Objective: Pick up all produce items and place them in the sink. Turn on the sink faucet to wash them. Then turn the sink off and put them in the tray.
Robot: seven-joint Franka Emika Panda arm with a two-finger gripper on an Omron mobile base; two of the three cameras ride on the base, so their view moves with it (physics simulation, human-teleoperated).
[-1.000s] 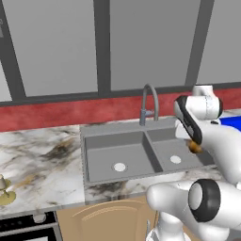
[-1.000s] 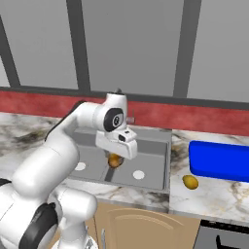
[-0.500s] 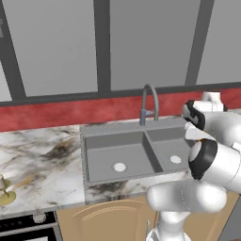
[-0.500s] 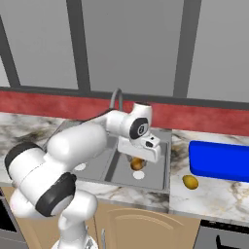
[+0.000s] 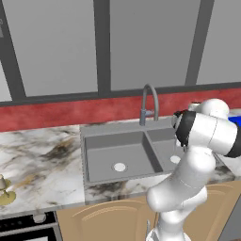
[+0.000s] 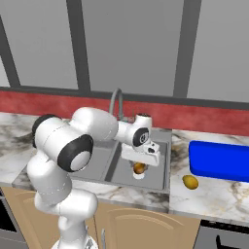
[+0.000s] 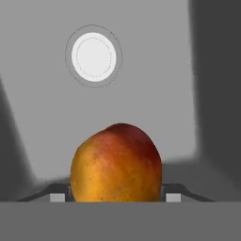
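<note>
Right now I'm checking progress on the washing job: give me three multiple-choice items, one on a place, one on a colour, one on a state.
1. Where is the yellow fruit?
A. in the sink
B. on the counter beside the tray
C. on the tray

2. What colour is the tray?
A. blue
B. red
C. green

3. The gripper is
A. open and empty
B. shut on the orange fruit
C. on the faucet handle

Key: 1 B, it lies on marble just in front of the tray. 2 A, bright blue. 3 B, the orange fruit sits between the fingertips over the sink basin.
</note>
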